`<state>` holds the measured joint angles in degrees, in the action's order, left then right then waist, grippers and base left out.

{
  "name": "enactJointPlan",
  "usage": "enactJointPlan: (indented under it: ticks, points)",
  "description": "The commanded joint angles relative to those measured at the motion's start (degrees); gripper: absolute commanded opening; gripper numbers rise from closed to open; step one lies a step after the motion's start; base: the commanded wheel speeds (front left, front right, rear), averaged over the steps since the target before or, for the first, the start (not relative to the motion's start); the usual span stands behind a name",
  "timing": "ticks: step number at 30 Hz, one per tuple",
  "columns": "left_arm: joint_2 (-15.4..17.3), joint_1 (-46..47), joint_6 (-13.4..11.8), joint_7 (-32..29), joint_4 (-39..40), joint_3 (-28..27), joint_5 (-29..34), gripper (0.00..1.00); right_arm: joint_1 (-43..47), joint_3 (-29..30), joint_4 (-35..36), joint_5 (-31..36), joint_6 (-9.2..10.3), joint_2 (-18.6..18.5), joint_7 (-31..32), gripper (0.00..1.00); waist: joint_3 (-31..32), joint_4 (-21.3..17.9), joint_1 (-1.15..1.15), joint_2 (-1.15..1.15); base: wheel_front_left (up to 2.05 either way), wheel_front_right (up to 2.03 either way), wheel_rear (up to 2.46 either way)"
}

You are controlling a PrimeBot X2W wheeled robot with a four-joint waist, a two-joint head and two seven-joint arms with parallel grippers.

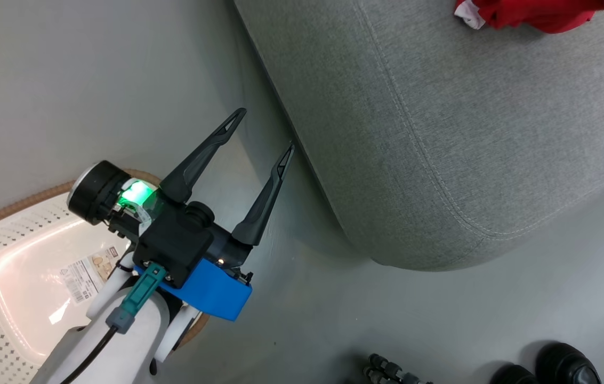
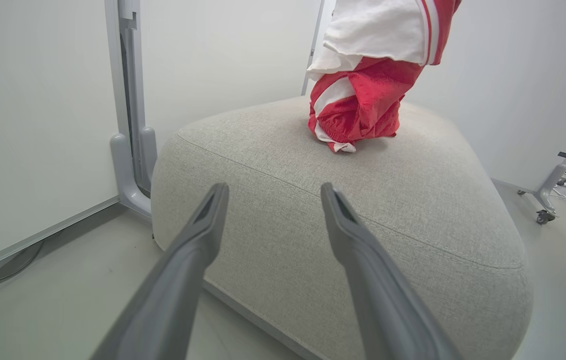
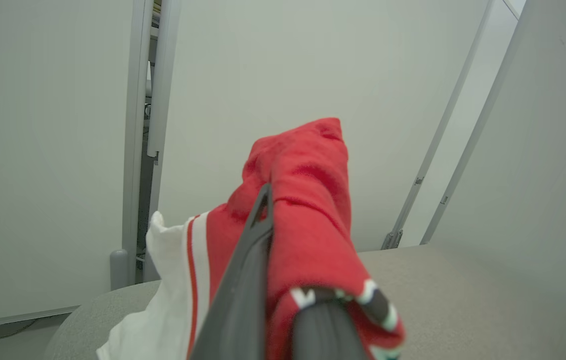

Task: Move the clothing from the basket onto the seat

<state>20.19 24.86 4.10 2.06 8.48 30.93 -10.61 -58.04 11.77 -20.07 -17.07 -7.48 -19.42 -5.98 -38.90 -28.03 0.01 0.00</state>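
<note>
Grips crumpled red sports garment with white panel and stripes (image 2: 362,100) tight in right gripper (image 3: 277,202), bunched lower end resting on large light-grey fabric seat (image 2: 412,195); holds left gripper (image 1: 265,129) spread wide, nothing in it, above grey floor (image 1: 333,320) between seat and cream-white perforated basket with brown woven rim (image 1: 14,205).
</note>
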Motion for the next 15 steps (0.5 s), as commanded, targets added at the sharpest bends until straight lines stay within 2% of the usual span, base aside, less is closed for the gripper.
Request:
enactJointPlan:
  ticks: [1, 8, 15]
  points:
    - [0.77, 0.73, -0.14, -0.29, 0.84, -0.17, 0.38, 1.00, 1.43, 0.78, -0.97, -0.29, -0.03, 0.11, -0.35, 0.00, -1.27, 0.14, -0.01, 0.00, 0.00, 0.00, 0.00]
    - [2.29, -0.33, -0.05, -0.80, 3.91, -0.31, -0.10, 1.00, 3.94, 3.46, -8.99, 0.51, -0.03, 0.48, -4.20, 0.00, -3.82, 0.97, -0.01, 0.00, 0.00, 0.00, 0.00]
    - [3.24, 0.33, -0.42, -1.76, 5.14, -0.55, 0.06, 1.00, 2.42, 4.00, -21.36, 0.34, -0.03, 3.20, -6.62, 0.00, -5.41, 1.92, -0.01, 0.00, 0.00, 0.00, 0.00]
